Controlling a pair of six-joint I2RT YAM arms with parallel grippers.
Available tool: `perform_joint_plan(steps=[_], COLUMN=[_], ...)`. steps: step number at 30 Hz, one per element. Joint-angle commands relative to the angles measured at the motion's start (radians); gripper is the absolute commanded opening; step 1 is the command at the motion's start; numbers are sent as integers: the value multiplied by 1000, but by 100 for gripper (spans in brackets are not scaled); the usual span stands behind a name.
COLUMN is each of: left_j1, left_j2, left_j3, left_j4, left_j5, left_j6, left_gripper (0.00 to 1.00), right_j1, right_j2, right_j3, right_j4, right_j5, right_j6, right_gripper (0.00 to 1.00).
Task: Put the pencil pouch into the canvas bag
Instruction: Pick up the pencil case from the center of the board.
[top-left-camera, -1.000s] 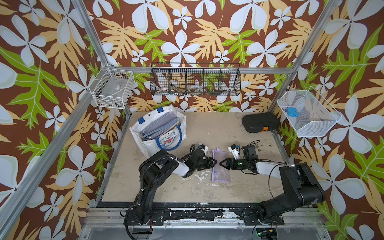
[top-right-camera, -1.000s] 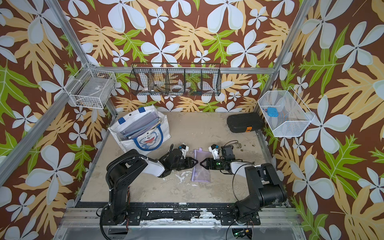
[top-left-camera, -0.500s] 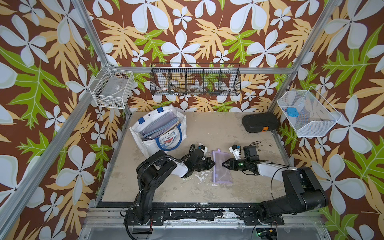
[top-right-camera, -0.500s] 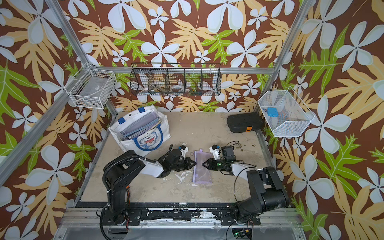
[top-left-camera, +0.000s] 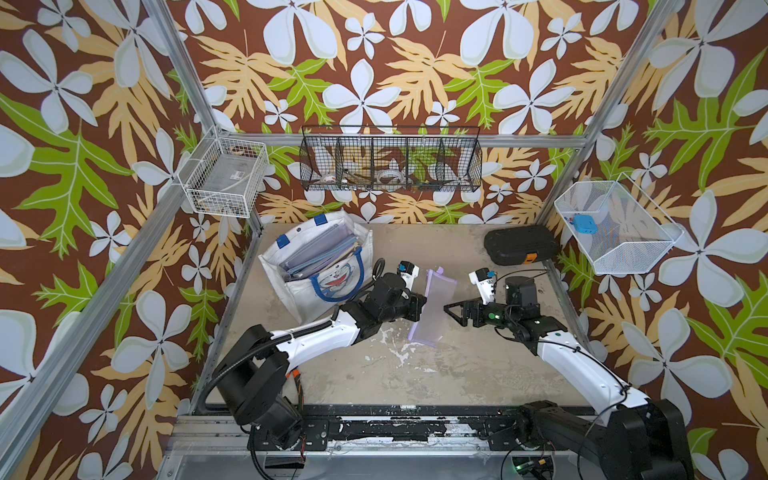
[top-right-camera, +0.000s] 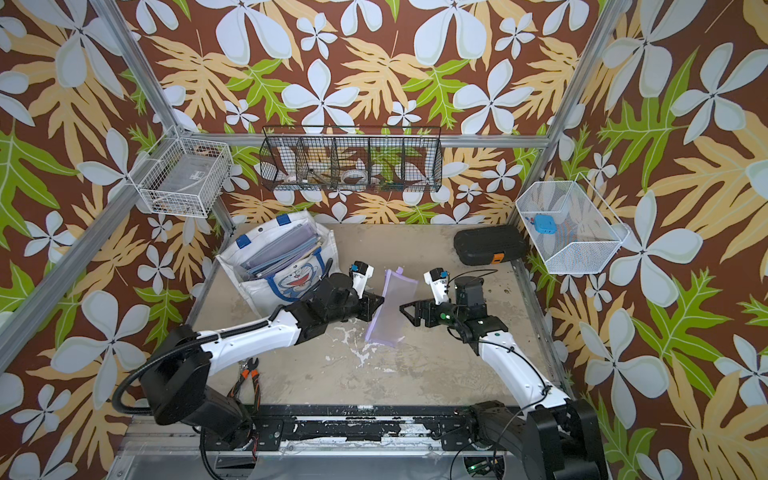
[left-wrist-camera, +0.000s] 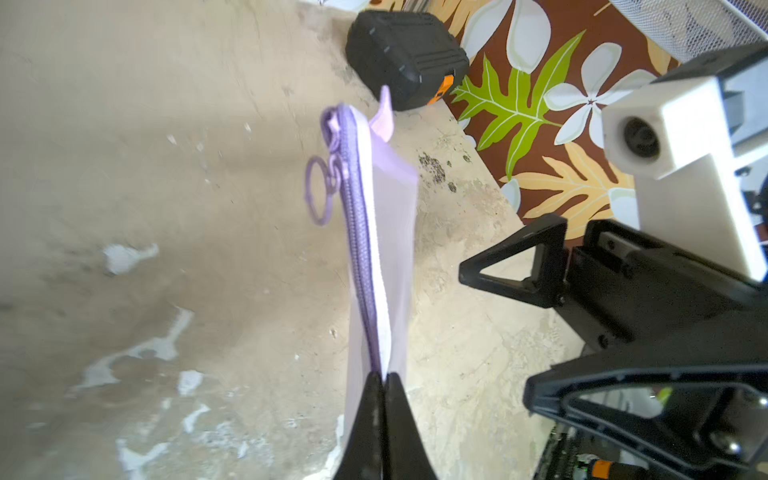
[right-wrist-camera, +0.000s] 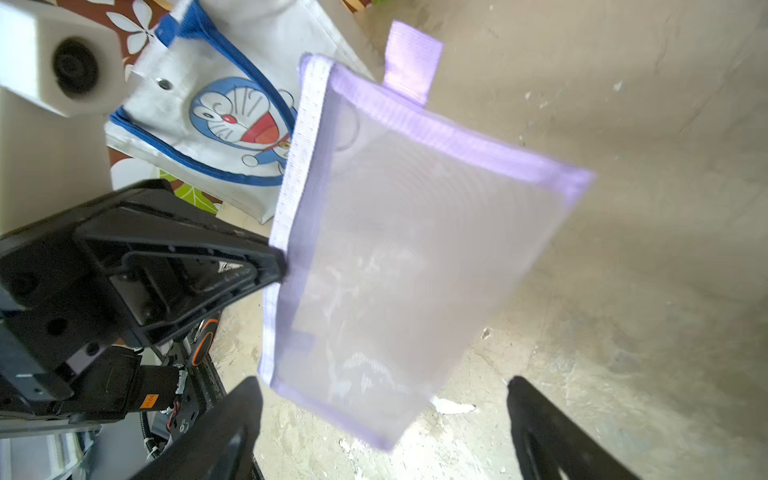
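The pencil pouch (top-left-camera: 434, 303) (top-right-camera: 392, 305) is a lilac mesh pouch with a purple zipper, held up on edge over the table's middle. My left gripper (top-left-camera: 420, 309) (top-right-camera: 379, 311) (left-wrist-camera: 384, 376) is shut on the zipper edge of the pouch (left-wrist-camera: 388, 232). My right gripper (top-left-camera: 451, 311) (top-right-camera: 405, 311) (right-wrist-camera: 382, 386) stands open just right of the pouch (right-wrist-camera: 407, 249), apart from it. The white canvas bag (top-left-camera: 305, 297) (top-right-camera: 259, 293) (right-wrist-camera: 195, 79) with blue handles and a cat face stands open at the back left, with folders inside.
A black hard case (top-left-camera: 521, 245) (top-right-camera: 486, 245) (left-wrist-camera: 405, 62) with an orange tab lies at the back right. Pliers (top-right-camera: 249, 374) lie near the left arm's base. Wire baskets (top-left-camera: 390, 160) (top-left-camera: 615, 228) (top-left-camera: 224, 176) hang on the walls above the table.
The pouch lay flat between both grippers; my left gripper shut on its edge and raised it on edge. My right gripper opened wider and rose.
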Motion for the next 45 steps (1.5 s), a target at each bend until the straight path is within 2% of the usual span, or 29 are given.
perform_joint_plan(steps=[1, 6, 12, 16, 20, 27, 31, 34, 39, 45], left_j1=[12, 67, 104, 169, 278, 391, 401, 405, 434, 442], left_j2=[-67, -167, -187, -180, -180, -131, -65, -64, -87, -100], left_j3=[80, 223, 449, 541, 576, 566, 580, 514, 423, 346], left_j4=[-269, -438, -561, -546, -500, -403, -444, -437, -453, -541], left_j5=[-145, -223, -438, -570, -568, -616, -649, -651, -587, -554], left_j6=[244, 404, 648, 830, 933, 1100, 1121, 1116, 1041, 1025], left_gripper=[0, 0, 0, 0, 0, 0, 0, 0, 0, 0], right_j1=[1, 0, 0, 1, 2, 2, 2, 3, 2, 2], right_j2=[-48, -104, -133, -129, -104, -21, -4, 1, -9, -26], right_j3=[48, 141, 188, 190, 216, 292, 276, 250, 245, 254], right_j4=[-74, -134, -135, -120, -125, -120, -90, -62, -57, -91], right_j5=[26, 35, -8, -44, -67, -107, -110, -113, -112, -94], right_j6=[-20, -33, -20, -19, -44, -72, -66, -46, -41, -65], right_gripper=[98, 100, 100, 100, 100, 100, 100, 100, 100, 100])
